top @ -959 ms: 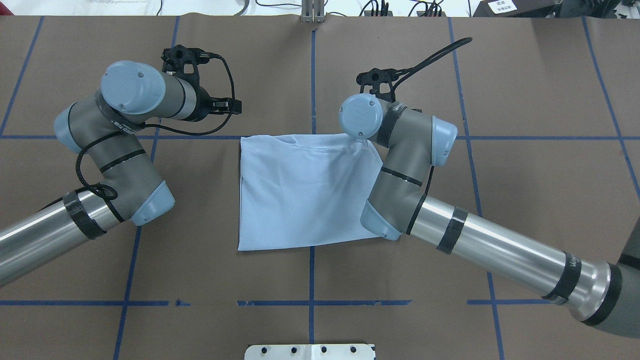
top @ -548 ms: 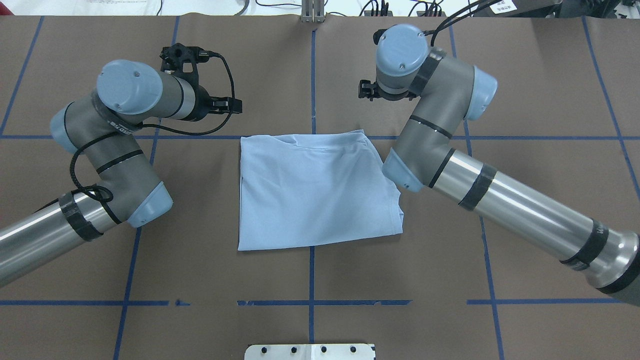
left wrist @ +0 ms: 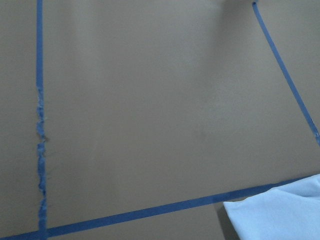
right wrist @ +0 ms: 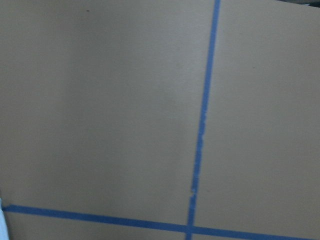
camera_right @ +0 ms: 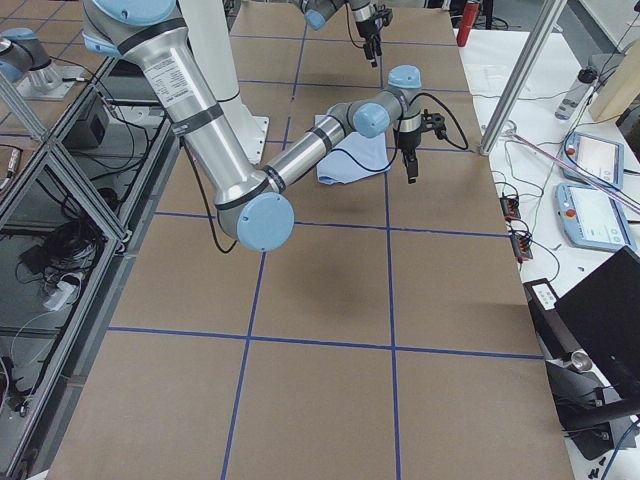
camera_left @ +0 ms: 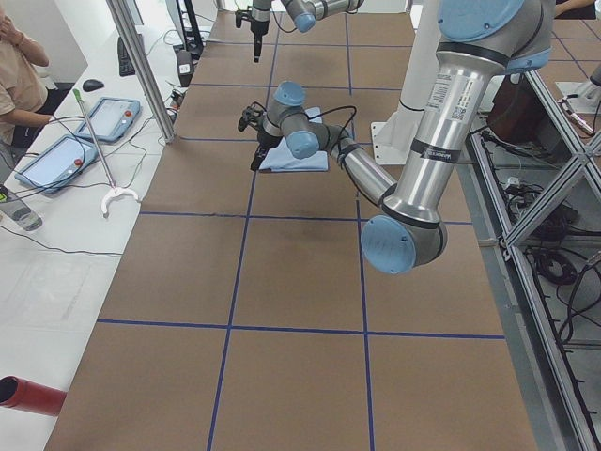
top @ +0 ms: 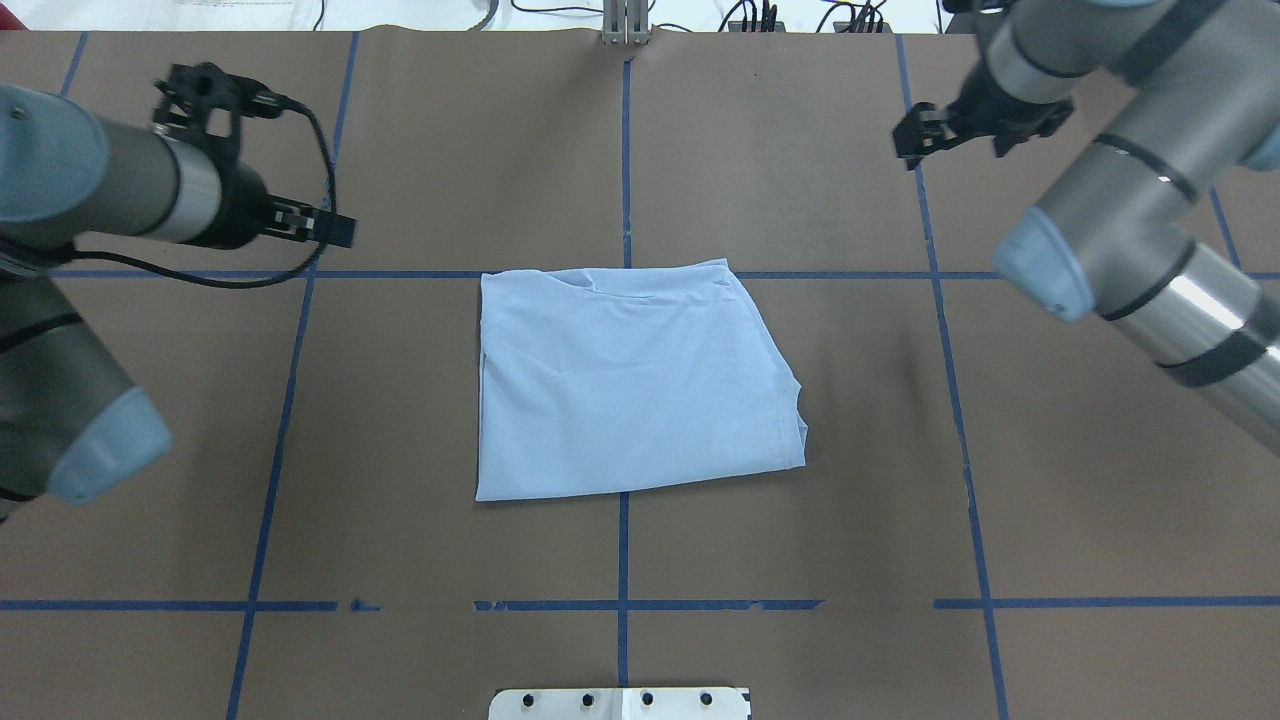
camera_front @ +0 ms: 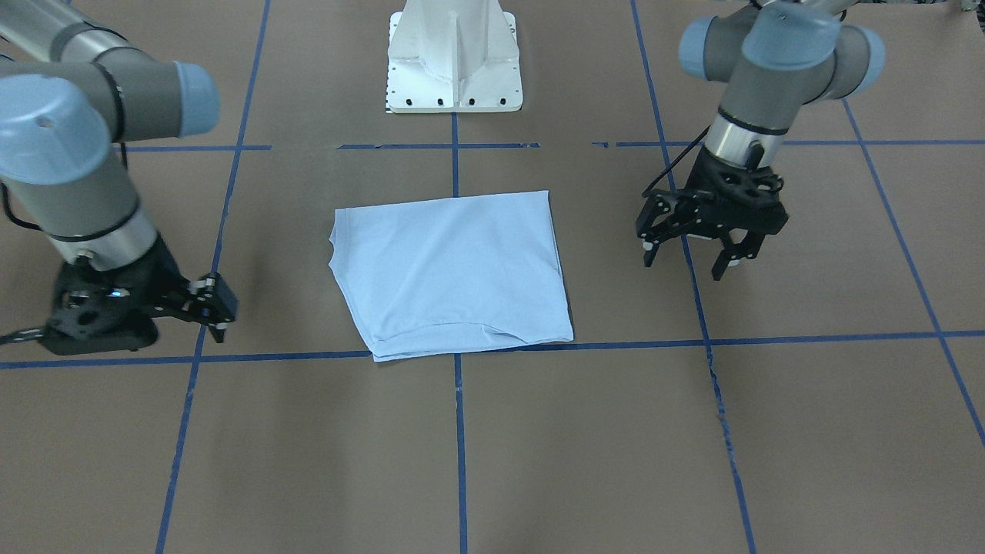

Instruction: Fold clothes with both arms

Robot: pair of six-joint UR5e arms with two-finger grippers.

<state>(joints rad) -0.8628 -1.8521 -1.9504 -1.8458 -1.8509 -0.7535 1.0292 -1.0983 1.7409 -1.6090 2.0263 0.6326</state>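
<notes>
The clothes are one light blue T-shirt (top: 630,380), folded into a rough rectangle at the table's middle (camera_front: 454,269). Neither gripper touches it. My left gripper (camera_front: 685,264) hangs open over bare table on the shirt's left side (top: 325,225), a clear gap away. My right gripper (camera_front: 214,308) is open and holds nothing, out past the shirt's far right corner (top: 908,135). The left wrist view catches only a shirt corner (left wrist: 275,215). The right wrist view shows bare table with tape lines. The collar, print and label are hidden.
Blue tape lines (top: 625,605) grid the brown table. The white pedestal base (camera_front: 454,61) stands at the robot's edge. Cables (top: 760,15) lie along the far edge. Tablets (camera_left: 56,160) and a person (camera_left: 19,66) are beyond the table's far edge.
The right gripper let go of the shirt's far right corner and swung up and away to the far right. The left arm pulled back to the left. The shirt lies settled.
</notes>
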